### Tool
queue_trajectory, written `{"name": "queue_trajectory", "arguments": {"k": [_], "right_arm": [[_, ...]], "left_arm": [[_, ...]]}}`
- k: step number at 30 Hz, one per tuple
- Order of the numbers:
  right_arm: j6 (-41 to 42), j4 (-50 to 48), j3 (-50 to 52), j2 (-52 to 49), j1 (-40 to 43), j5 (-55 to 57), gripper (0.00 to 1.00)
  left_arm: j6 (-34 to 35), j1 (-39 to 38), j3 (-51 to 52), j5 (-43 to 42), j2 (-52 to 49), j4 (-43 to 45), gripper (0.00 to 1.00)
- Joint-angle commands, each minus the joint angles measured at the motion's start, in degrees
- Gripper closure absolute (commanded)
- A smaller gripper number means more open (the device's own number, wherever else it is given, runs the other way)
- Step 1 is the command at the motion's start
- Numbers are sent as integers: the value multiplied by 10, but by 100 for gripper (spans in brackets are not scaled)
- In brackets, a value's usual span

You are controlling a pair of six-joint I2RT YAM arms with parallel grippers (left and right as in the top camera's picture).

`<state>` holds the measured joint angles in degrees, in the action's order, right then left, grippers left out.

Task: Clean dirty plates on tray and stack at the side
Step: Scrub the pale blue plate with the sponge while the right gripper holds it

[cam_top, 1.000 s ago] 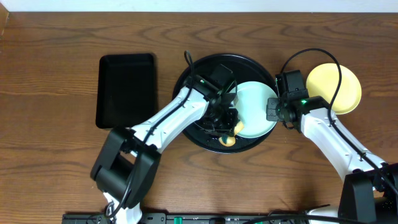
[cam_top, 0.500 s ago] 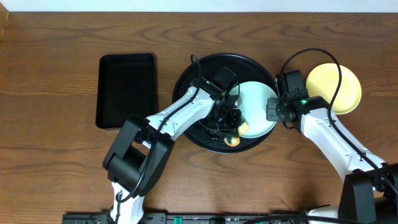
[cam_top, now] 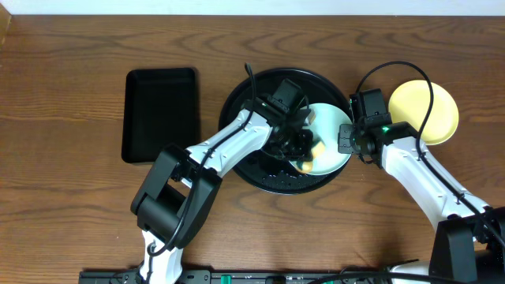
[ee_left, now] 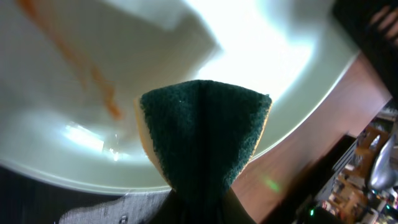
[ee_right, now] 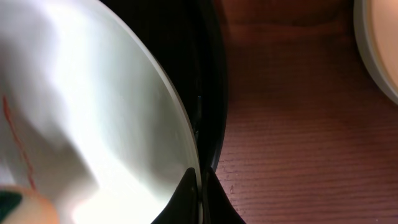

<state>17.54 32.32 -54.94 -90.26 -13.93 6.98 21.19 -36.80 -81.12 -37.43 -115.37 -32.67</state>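
At centre frame, a pale mint round plate (cam_top: 331,126), streaked with an orange-brown smear (ee_left: 102,93), lies in the right half of the large glossy black round tray (cam_top: 241,99). Left gripper (cam_top: 304,151) clamps a green-and-yellow sponge (ee_left: 202,130) against it; right gripper (cam_top: 346,139) pinches its rim. One pale yellow round plate (cam_top: 430,110) sits right of the tray; two plates show.

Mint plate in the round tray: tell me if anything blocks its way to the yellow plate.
The tray's raised rim and the right claw lie between the mint plate and the yellow plate; past them is bare table. The right claw pinches the plate's edge.
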Motion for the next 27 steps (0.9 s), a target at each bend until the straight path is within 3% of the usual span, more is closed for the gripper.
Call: {"name": "queue_trajectory", "arguments": {"k": [1,6,11,16,21,27], "right_arm": [[-4,3,5,6,6,-4,99],[-4,3,5,6,6,-4,99],[-4,2,5,6,6,-4,99],[-4,2,5,6,6,-4,99],[-4,2,5,6,6,-4,99],[-4,2,5,6,5,-4,99]], "left_arm": [[0,14,-12,-1,-4,29,92],[-8,12,-12,112,-4,43,92],[-111,-26,-8,167,-4,67,93],[-129,-67,-7,285,-3,83,93],[-107,-70,-7,263,0,53,93],[-45,-45,-8,161,21,-4,93]]}}
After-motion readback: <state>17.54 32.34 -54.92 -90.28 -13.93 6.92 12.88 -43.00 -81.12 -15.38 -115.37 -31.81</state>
